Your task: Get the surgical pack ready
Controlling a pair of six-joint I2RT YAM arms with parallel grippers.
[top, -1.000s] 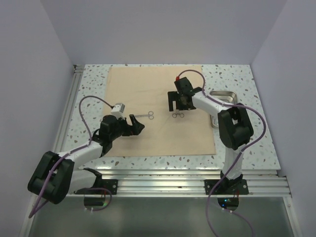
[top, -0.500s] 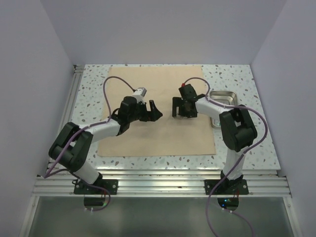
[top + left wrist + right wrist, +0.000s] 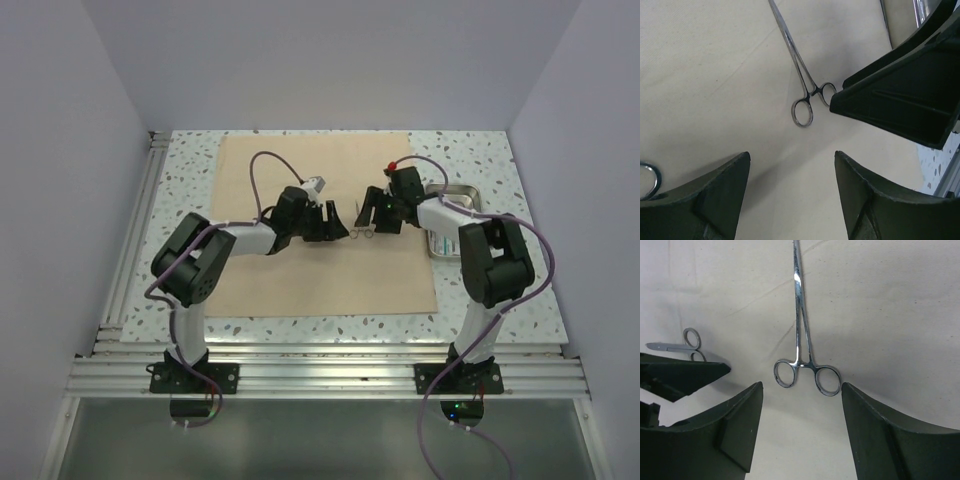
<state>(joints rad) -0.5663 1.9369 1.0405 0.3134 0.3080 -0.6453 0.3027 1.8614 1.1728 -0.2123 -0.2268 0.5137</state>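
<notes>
A tan cloth sheet point(image 3: 300, 180) lies flat on the speckled table. Steel forceps point(image 3: 362, 232) rest near its middle. In the right wrist view the forceps point(image 3: 799, 315) point away, their ring handles just ahead of my open right gripper point(image 3: 801, 387). Small scissors point(image 3: 685, 342) lie to the left there, partly behind a finger of the left gripper point(image 3: 680, 375). My left gripper point(image 3: 792, 155) is open low over bare cloth, with the forceps point(image 3: 800, 65) ahead and one scissors ring point(image 3: 647, 180) at its left. In the top view the two grippers point(image 3: 337, 224) point(image 3: 373, 213) face each other closely.
A shiny steel tray point(image 3: 462, 190) sits at the cloth's right edge, partly behind the right arm. A finger of the right gripper point(image 3: 900, 100) reaches into the left wrist view, close to the forceps' rings. An aluminium rail point(image 3: 330, 355) runs along the near table edge.
The left arm swung from the cloth's left side to its middle, over the scissors. The right gripper stayed behind the forceps' handles. Both pairs of jaws narrowed somewhat.
</notes>
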